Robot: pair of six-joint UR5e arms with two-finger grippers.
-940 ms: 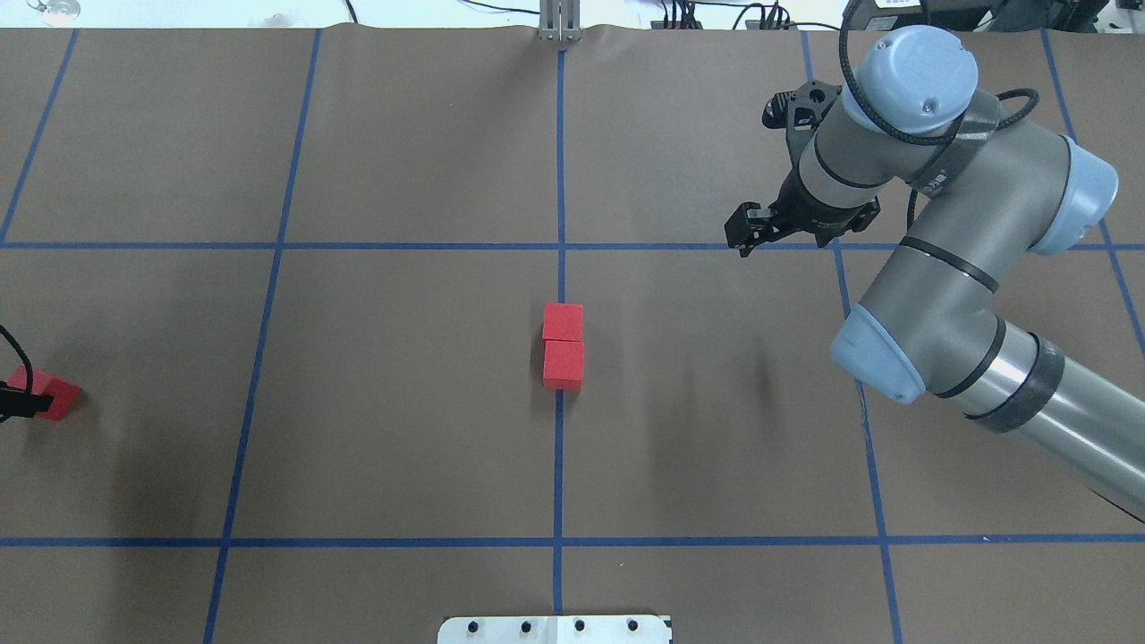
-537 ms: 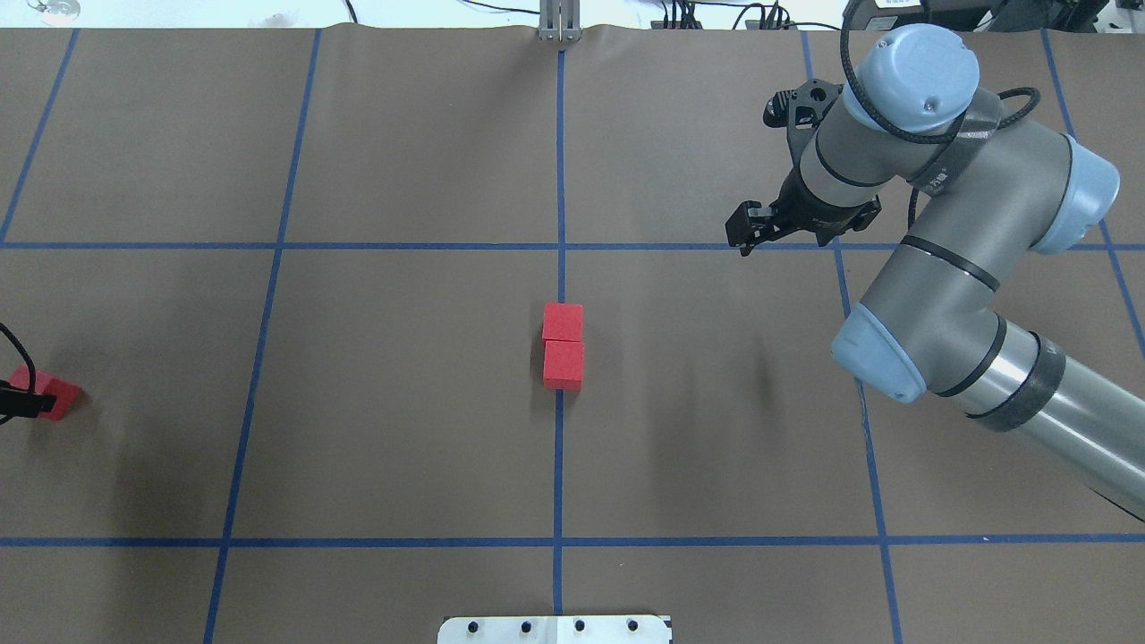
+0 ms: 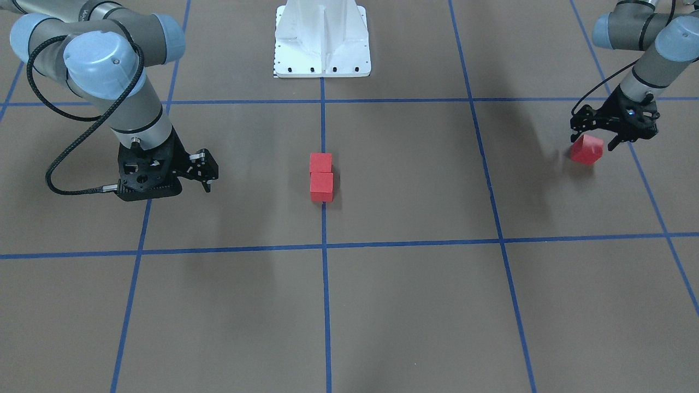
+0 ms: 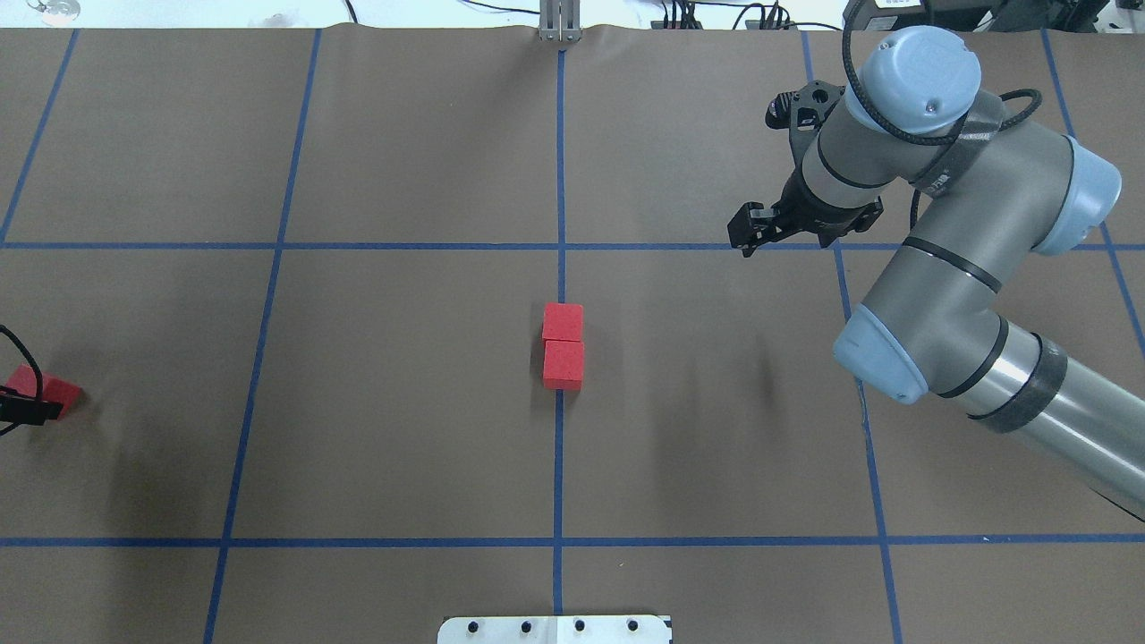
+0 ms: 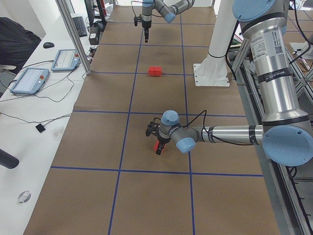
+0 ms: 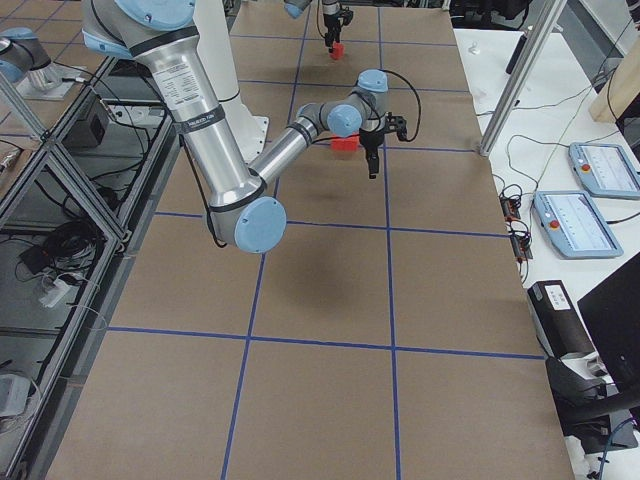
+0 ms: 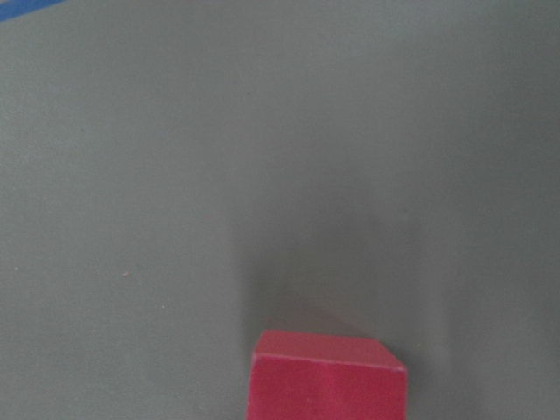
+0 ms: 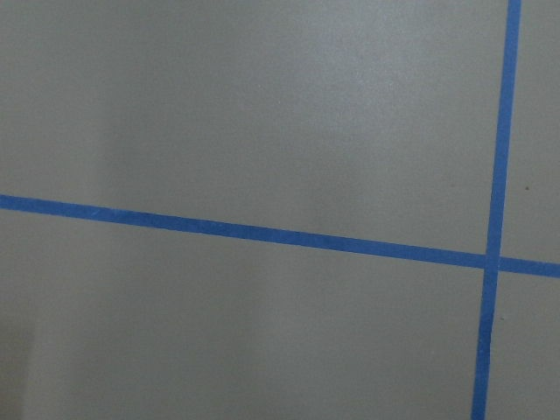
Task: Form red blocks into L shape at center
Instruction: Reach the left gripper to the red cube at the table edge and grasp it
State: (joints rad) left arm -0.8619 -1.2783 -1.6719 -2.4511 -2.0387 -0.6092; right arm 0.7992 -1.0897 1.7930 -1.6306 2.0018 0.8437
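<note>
At the middle of the surface (image 4: pixel 402 402), two red blocks (image 4: pixel 563 346) sit touching face to face on the central blue line (image 4: pixel 559 465). Together they form a short bar whose long axis runs along that line, toward the white robot base (image 3: pixel 322 38). Far out on the robot's left is the third red block (image 3: pixel 587 150), askew to the grid. The left hand (image 3: pixel 596 139) is open above it. Well apart on the other side, the right hand (image 4: pixel 747 233) hangs over a blue crossing (image 8: pixel 490 261), and it is open too.

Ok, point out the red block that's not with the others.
The lone red block under the left tool, far out on the robot's left side. The other two red blocks sit touching, end to end, on the centre grid line.
</note>
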